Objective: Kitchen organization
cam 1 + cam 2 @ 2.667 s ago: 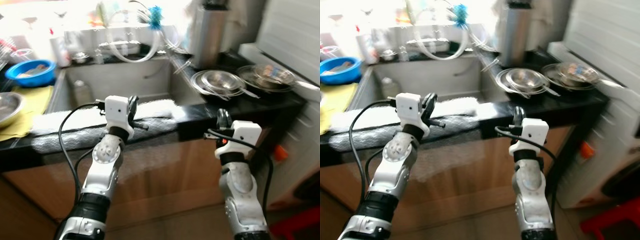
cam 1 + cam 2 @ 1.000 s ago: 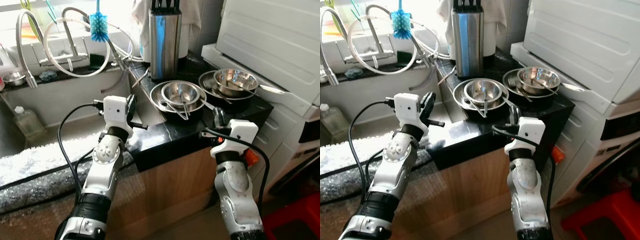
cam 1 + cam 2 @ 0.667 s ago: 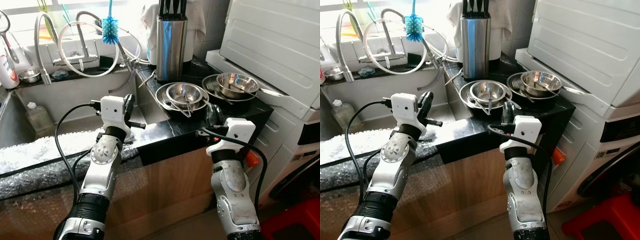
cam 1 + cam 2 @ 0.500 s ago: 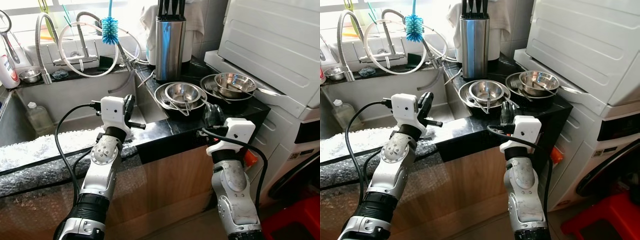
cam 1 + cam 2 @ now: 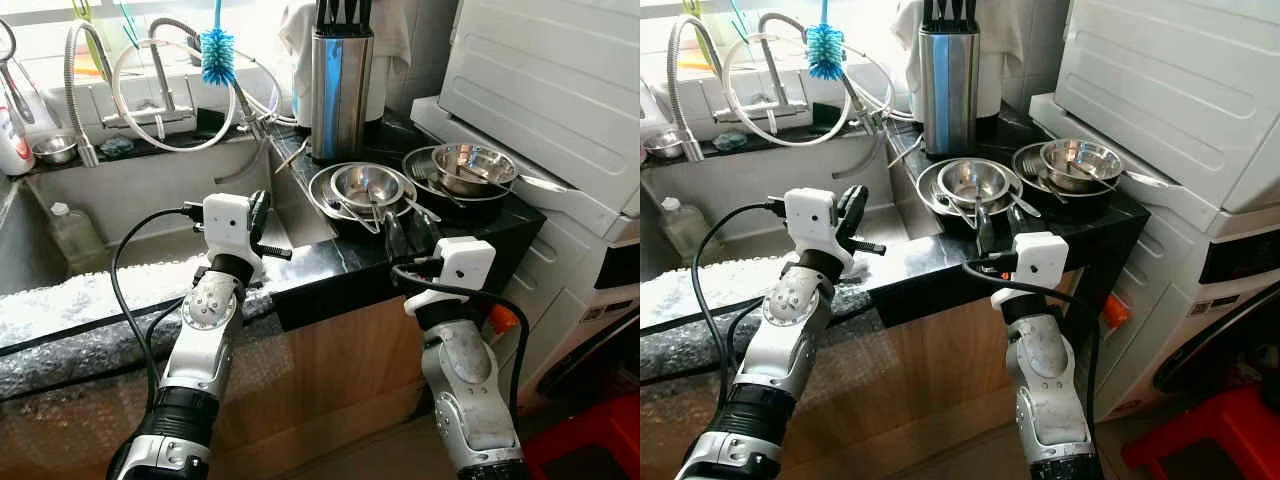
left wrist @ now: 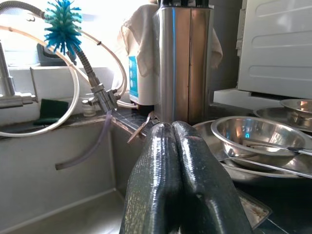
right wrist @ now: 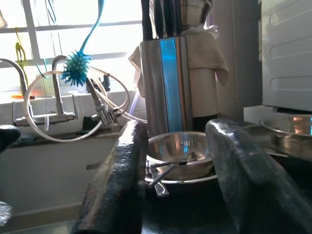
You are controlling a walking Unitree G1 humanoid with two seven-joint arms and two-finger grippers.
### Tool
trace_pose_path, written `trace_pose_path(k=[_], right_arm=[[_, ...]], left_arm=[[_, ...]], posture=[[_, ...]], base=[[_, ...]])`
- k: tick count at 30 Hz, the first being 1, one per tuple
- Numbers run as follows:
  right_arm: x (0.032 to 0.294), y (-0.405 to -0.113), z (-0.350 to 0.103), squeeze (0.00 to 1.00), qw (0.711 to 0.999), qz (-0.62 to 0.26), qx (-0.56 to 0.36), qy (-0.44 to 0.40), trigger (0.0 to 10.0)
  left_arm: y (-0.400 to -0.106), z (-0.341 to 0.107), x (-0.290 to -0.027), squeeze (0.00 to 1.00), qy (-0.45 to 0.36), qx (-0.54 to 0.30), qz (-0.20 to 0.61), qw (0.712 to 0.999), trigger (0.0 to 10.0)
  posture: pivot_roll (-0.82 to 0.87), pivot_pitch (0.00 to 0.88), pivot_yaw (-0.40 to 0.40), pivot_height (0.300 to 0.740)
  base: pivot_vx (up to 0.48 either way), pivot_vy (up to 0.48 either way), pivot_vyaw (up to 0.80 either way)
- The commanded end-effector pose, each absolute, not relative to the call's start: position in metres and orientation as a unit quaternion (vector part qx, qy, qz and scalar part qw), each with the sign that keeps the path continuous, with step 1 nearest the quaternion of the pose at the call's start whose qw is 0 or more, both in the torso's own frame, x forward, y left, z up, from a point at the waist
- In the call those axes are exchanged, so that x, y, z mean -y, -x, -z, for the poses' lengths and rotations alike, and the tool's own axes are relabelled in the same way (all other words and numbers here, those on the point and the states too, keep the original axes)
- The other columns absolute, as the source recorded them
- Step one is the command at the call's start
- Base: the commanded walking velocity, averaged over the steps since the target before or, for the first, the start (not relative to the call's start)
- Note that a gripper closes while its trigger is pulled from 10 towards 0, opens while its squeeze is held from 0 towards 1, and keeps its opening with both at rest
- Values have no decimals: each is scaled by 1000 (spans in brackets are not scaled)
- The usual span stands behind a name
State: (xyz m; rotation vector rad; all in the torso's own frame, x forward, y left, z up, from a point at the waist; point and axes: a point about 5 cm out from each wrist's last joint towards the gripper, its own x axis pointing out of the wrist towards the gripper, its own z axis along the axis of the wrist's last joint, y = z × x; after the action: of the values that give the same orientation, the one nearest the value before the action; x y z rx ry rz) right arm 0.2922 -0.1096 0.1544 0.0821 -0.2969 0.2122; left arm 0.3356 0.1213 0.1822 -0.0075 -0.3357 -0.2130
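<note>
A stack of steel bowls [image 5: 365,190] with utensils in it sits on the black counter [image 5: 330,265] right of the sink. A second steel bowl [image 5: 470,167] rests in a dark pan behind it. My right gripper [image 5: 409,238] hovers open at the counter's front edge, just before the stacked bowls [image 7: 191,147], holding nothing. My left gripper [image 5: 257,214] is raised over the counter edge by the sink corner. Its fingers [image 6: 161,161] are pressed together and empty. A steel knife block [image 5: 340,85] stands behind the bowls.
The sink [image 5: 130,205] lies to the left with a bottle [image 5: 72,232] in it, looped hoses and a blue brush [image 5: 216,45] above. Bubble wrap [image 5: 60,325] covers the counter's front edge. A white appliance [image 5: 560,90] rises on the right, with a red stool [image 5: 600,445] on the floor.
The view swung right from the sink to the bowls, then settled. My right gripper has shifted a little left toward the stacked bowls and its fingers have spread apart. The left gripper has moved to the right.
</note>
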Motion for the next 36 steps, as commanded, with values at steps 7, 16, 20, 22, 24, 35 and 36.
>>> trace_pose_path(k=[7, 16, 20, 22, 24, 35, 36], right_arm=[[113, -298, -155, 1000, 983, -110, 144, -35, 10000], [115, -295, -152, 1000, 984, -105, 143, -30, 10000], [114, -296, -152, 1000, 983, -108, 143, -26, 10000], [113, -297, -152, 1000, 984, -109, 143, -18, 10000], [113, -298, -153, 0, 984, -110, 142, -16, 10000], [121, -306, -184, 0, 980, -73, 185, -8, 10000], [120, -306, -186, 0, 979, -76, 188, -9, 10000]], left_arm=[[-341, -170, -127, 0, -5, 148, 106, 983, 10000], [-332, -159, -147, 0, -24, 146, 101, 984, 10000], [-330, -161, -151, 0, -24, 149, 93, 984, 10000], [-329, -161, -150, 0, -23, 151, 92, 984, 10000], [-329, -161, -149, 0, -21, 153, 91, 984, 10000], [-331, -197, -130, 0, 10, 204, 116, 972, 10000], [-332, -205, -129, 0, 10, 217, 114, 969, 10000]], posture=[[-122, 0, 8, 740], [-122, 0, 11, 740], [-117, 0, 7, 740], [-116, 0, 6, 740], [-117, 0, 5, 740], [-123, 0, 6, 740], [-121, 0, 5, 740]], base=[[0, 0, 0], [0, 0, 0], [0, 0, 0], [0, 0, 0], [0, 0, 0], [0, 0, 0], [0, 0, 0]])
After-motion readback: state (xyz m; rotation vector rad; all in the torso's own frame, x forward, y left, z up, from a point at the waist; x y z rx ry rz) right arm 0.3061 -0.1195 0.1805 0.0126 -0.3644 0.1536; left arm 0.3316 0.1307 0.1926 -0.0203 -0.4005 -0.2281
